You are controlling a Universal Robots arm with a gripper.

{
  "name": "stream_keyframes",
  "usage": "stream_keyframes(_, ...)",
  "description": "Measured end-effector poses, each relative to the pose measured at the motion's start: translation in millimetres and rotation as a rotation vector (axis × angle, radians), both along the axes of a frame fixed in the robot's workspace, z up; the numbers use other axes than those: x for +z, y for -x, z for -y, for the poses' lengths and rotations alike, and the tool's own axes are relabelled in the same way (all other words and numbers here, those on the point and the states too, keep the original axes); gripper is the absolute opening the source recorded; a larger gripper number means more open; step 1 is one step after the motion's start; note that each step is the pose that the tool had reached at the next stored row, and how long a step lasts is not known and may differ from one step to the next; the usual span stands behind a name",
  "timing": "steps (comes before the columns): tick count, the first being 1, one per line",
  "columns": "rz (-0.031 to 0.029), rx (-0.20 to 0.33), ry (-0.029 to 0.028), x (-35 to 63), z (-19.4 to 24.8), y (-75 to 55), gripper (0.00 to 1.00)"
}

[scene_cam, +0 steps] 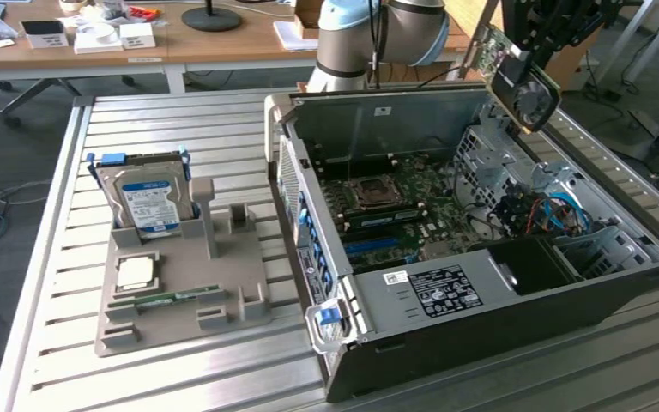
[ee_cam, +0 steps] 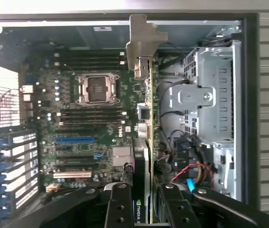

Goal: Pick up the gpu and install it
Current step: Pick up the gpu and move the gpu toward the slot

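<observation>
As my fingers [ee_cam: 120, 206] clamp the gpu [scene_cam: 522, 90], I hold it above the open computer case [scene_cam: 479, 335], edge toward the motherboard [ee_cam: 91, 137].

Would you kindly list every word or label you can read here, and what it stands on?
"NVIDIA": on the gpu, along its edge.
Label on the hard drive: too small to read.
The white sticker on the computer case: too small to read.

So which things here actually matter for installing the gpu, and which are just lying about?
In the job: gpu, held in the gripper; open computer case; motherboard.
Lying about: hard drive, processor, memory stick, grey tray holding them.
</observation>
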State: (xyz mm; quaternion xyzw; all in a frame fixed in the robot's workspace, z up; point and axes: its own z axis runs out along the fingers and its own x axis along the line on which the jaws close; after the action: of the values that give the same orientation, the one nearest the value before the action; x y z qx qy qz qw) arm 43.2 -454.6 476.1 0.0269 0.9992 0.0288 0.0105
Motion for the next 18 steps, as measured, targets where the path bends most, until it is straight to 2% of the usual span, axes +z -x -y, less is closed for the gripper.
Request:
stream_keyframes(7,0.0,0.0,0.0003,-0.5,0.0,-2.3,0.27)
stream_keyframes(18,0.0,0.0,0.0001,-20.2,0.0,-2.4,0.27)
